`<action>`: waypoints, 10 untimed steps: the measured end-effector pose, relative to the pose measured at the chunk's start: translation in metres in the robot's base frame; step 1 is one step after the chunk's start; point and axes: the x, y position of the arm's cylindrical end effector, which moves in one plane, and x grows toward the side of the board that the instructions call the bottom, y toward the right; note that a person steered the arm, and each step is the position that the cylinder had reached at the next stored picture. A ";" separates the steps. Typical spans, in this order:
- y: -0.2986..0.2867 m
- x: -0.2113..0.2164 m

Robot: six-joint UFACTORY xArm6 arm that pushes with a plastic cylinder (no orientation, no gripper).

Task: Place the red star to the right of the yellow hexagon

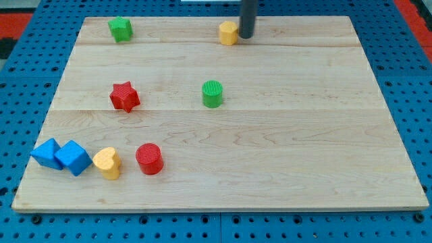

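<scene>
The red star [124, 96] lies on the wooden board [304, 135] at the view's left of centre. The yellow hexagon [229, 32] sits near the view's top edge, at the middle. My tip [246, 36] stands just to the view's right of the yellow hexagon, touching or nearly touching it. The tip is far from the red star, up and to the view's right of it.
A green star [120, 29] is at the view's top left. A green cylinder [212, 94] is at mid-board. Along the view's bottom left lie two blue blocks [46, 153] [73, 158], a yellow heart [108, 163] and a red cylinder [149, 158].
</scene>
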 end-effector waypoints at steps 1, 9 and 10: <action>-0.018 0.000; -0.206 0.193; -0.138 0.189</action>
